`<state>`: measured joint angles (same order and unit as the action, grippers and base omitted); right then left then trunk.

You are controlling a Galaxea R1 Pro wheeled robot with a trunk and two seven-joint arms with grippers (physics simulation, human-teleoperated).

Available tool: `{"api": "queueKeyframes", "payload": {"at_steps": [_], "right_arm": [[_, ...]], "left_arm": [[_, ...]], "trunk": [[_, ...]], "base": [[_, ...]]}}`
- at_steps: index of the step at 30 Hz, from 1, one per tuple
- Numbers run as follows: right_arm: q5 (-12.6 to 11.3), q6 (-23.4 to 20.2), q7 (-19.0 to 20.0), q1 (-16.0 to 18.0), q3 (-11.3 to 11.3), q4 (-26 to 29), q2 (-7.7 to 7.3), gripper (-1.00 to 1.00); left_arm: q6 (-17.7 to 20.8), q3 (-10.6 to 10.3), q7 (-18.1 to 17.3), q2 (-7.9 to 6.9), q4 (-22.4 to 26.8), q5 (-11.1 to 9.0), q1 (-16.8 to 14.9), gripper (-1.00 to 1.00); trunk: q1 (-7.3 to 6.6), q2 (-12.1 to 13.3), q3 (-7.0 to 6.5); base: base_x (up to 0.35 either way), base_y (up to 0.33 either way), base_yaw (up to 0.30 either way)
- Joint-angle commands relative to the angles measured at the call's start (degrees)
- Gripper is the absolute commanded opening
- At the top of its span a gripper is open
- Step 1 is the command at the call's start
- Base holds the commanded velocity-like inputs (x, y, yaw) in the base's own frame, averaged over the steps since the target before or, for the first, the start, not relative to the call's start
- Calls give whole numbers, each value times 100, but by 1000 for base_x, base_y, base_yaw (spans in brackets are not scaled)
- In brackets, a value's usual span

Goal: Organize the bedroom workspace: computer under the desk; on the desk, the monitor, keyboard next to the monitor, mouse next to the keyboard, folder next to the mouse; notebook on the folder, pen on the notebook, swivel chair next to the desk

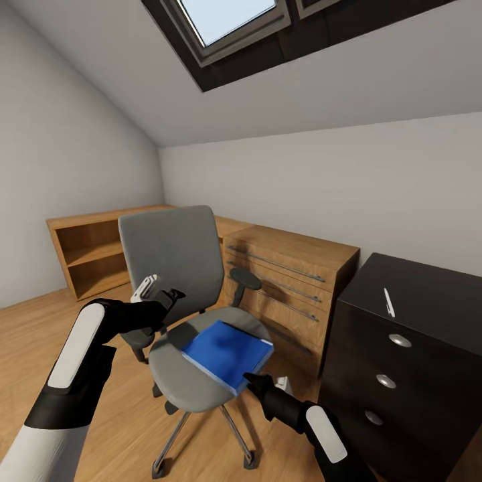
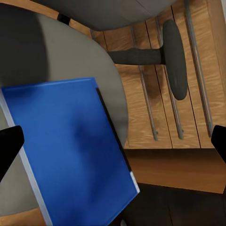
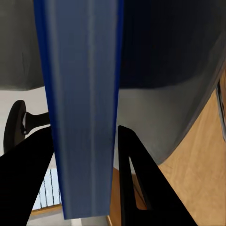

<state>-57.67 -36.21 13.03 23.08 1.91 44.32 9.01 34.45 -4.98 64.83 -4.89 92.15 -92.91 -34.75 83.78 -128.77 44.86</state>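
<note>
Folder [image 1: 226,353] not yet off the chair [image 1: 175,261]; right hand [image 3: 84,141] grips its edge (closed), left hand [image 1: 164,300] open above.

An attic room has pale grey walls [image 1: 60,167] under a sloped ceiling [image 1: 321,80] with a dark-framed skylight [image 1: 227,20] showing pale sky. The floor [image 1: 27,335] is light wood. A low open wooden shelf unit [image 1: 94,251] adjoins a wooden drawer unit [image 1: 294,281]; beside it stands a black drawer cabinet [image 1: 402,355].

Matt grey cloth swivel chair [image 1: 181,268], chrome base, smooth blue folder [image 1: 227,353], seemingly wood-grain drawer unit [image 1: 294,281]
</note>
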Motion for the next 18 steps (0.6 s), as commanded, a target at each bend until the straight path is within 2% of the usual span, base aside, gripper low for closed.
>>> {"api": "queueKeyframes", "payload": {"at_steps": [1, 9, 14, 18], "right_arm": [[-8, -35, 5, 3, 20, 4, 4, -100], [-8, -35, 14, 4, 20, 35, -2, -100], [-8, -35, 15, 4, 20, 49, -4, -100], [-8, -33, 59, -2, 20, 161, -1, -100]], "left_arm": [[26, -3, 39, -4, 5, -25, -5, 100], [42, -7, 27, 0, 5, -25, -2, 100], [222, -7, -4, 11, 5, -25, 33, 100], [284, -16, -19, 8, 5, -19, 51, 100]], "trunk": [[-1, -3, 6], [-1, -3, 6], [-1, -3, 6], [-89, 158, -65]], "base": [[0, 0, 0], [0, 0, 0], [0, 0, 0], [0, 0, 0]]}}
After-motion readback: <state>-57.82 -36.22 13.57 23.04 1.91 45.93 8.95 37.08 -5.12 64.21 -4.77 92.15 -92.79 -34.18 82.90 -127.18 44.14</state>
